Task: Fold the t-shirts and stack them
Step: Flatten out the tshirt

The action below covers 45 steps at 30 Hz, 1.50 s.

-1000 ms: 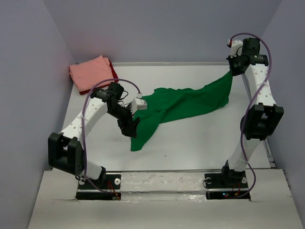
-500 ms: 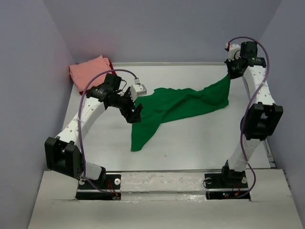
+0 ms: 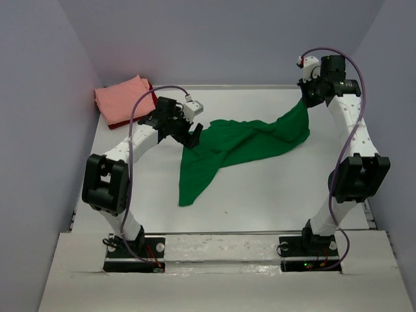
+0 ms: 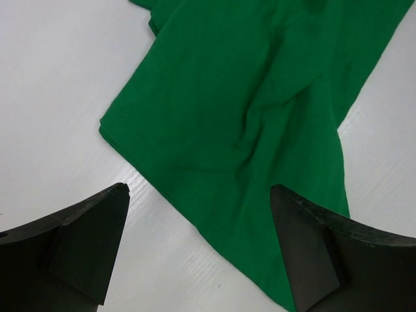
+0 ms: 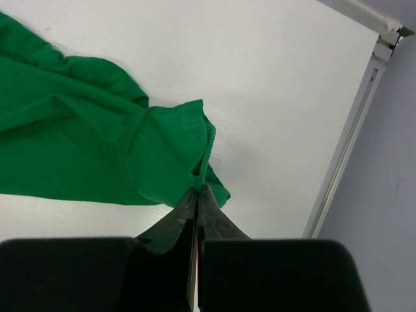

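At the far left corner of the table (image 3: 273, 188), the salmon pink t-shirt (image 3: 120, 101) lies folded. It rests on top of the dark red t-shirt (image 3: 153, 95), of which only a thin edge shows along the right side of the stack.

Just to the right of that stack, the left gripper (image 3: 193, 136) hangs over the left end of the green t-shirt (image 3: 240, 143). Its fingers are spread wide and carry nothing. The left wrist view shows the gripper (image 4: 198, 190) from above: one black finger (image 4: 84, 240) sits over bare table, the other (image 4: 312, 247) over green cloth (image 4: 247, 117), and the shirt's crumpled edge runs across the gap between them.

The green t-shirt is unfolded and rumpled. It stretches across the middle of the table, with one narrow tail trailing toward the near side and the rest rising toward the far right.

At the far right, the right gripper (image 3: 304, 99) has its fingers pressed together on a bunched corner of the green t-shirt, holding that corner up off the surface. In the right wrist view the fingertips (image 5: 197, 192) meet on a small fold of the cloth (image 5: 78, 149), which drapes away to the left onto the table, near its right edge rail (image 5: 344, 136).
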Each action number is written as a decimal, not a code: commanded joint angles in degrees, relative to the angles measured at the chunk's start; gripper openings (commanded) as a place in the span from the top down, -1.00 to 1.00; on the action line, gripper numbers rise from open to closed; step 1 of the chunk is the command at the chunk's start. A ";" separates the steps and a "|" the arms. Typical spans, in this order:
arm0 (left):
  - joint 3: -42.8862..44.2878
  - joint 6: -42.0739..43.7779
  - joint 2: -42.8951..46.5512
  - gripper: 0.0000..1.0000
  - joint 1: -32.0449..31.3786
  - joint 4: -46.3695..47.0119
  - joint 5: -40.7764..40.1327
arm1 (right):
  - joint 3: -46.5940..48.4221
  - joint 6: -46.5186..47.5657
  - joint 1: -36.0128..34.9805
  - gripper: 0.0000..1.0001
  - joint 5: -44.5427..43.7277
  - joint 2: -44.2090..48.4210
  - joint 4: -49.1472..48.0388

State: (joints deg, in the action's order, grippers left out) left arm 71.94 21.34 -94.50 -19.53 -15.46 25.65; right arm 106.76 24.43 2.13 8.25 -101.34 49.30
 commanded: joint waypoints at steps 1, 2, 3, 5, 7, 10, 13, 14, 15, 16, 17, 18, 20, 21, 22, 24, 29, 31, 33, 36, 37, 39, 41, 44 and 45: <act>1.44 -0.34 -3.75 -0.98 -0.42 4.74 -0.69 | -0.59 -0.34 -2.22 1.00 0.28 3.43 -0.26; 1.45 -0.25 -4.81 -0.98 -0.42 4.74 -0.86 | -0.59 -0.52 -2.83 1.00 0.36 3.43 -0.08; 2.23 0.01 -5.69 -0.98 -0.51 4.74 -1.12 | -0.68 -0.78 -2.83 1.00 0.45 3.52 0.09; 2.68 0.01 -7.10 -0.98 -0.51 5.44 -1.74 | -1.20 -1.22 -3.88 1.00 0.89 3.69 0.36; 3.03 -0.07 -8.42 -0.98 -0.42 7.01 -3.05 | -3.22 -1.40 -4.50 1.00 0.89 4.39 0.18; 3.82 0.10 -9.82 -0.98 -0.51 8.17 -4.90 | -6.21 -1.40 -5.03 1.00 1.24 5.36 -0.52; 5.14 -0.16 -11.23 -0.98 -0.33 9.39 -6.57 | -7.70 -1.22 -5.56 1.00 1.68 5.89 -0.43; 5.66 -0.16 -11.67 -0.98 -0.42 10.18 -7.19 | -7.97 -1.22 -5.56 1.00 1.85 5.98 -0.34; 5.84 -0.34 -11.76 -0.98 -0.42 10.54 -7.11 | -8.15 -1.13 -5.56 1.00 1.77 6.07 -0.34; 5.93 -0.51 -11.94 -0.98 -0.42 10.98 -7.28 | -8.32 -1.13 -5.56 1.00 1.86 6.15 -0.34; 6.28 -0.51 -12.20 -0.98 -0.42 11.50 -7.54 | -8.58 -1.13 -5.56 1.00 1.86 6.15 -0.26; 7.15 -0.60 -13.07 -0.98 -0.51 11.51 -7.89 | -8.76 -1.13 -5.56 1.00 1.94 6.15 -0.26; 7.95 -0.51 -14.13 -0.98 -0.51 11.77 -8.68 | -8.85 -1.13 -6.09 1.00 2.03 6.07 -0.26; 8.56 -0.51 -14.83 -0.98 -0.42 11.95 -8.86 | -8.85 -1.13 -6.09 1.00 2.03 6.07 -0.34; 8.91 -0.51 -15.27 -0.98 -0.33 11.95 -8.86 | -8.85 -1.13 -6.09 1.00 2.03 5.98 -0.26; 9.62 -0.34 -16.42 -0.85 -0.33 11.51 -7.98 | -8.76 -1.05 -6.09 1.00 1.94 5.89 -0.26; 11.82 0.28 -18.88 -0.60 -0.33 10.28 -7.37 | -7.97 -0.96 -6.09 1.00 1.86 5.28 0.10; 12.17 0.36 -19.49 -0.52 -0.42 10.10 -6.84 | -7.97 -0.87 -6.61 1.00 1.94 5.10 0.18; 12.61 0.54 -19.93 -0.51 -0.42 10.10 -6.67 | -7.97 -0.87 -6.61 1.00 2.03 4.84 0.18; 13.22 0.72 -20.63 -0.51 -0.33 9.93 -6.75 | -7.80 -0.78 -6.61 1.00 2.12 4.66 0.18; 13.31 0.89 -20.90 -0.51 -0.25 9.93 -6.67 | -7.88 -0.78 -6.61 1.00 2.12 4.49 0.18; 13.49 0.89 -21.08 -0.50 -0.25 9.93 -6.49 | -7.88 -0.70 -7.14 1.00 2.29 4.48 0.18; 13.66 0.98 -21.43 -0.50 -0.33 9.84 -6.49 | -7.97 -0.69 -7.14 1.00 2.38 4.31 0.18; 13.75 1.33 -21.69 -0.50 -0.33 9.66 -6.49 | -8.15 -0.61 -7.14 1.00 2.56 4.40 0.18; 13.93 1.42 -22.13 -0.49 -0.25 9.66 -6.49 | -8.15 -0.61 -7.14 1.00 2.56 4.40 0.18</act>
State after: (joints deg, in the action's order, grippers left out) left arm 83.40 21.71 -116.36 -19.79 -5.80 18.17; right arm 97.76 23.75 -4.49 9.74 -97.97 50.09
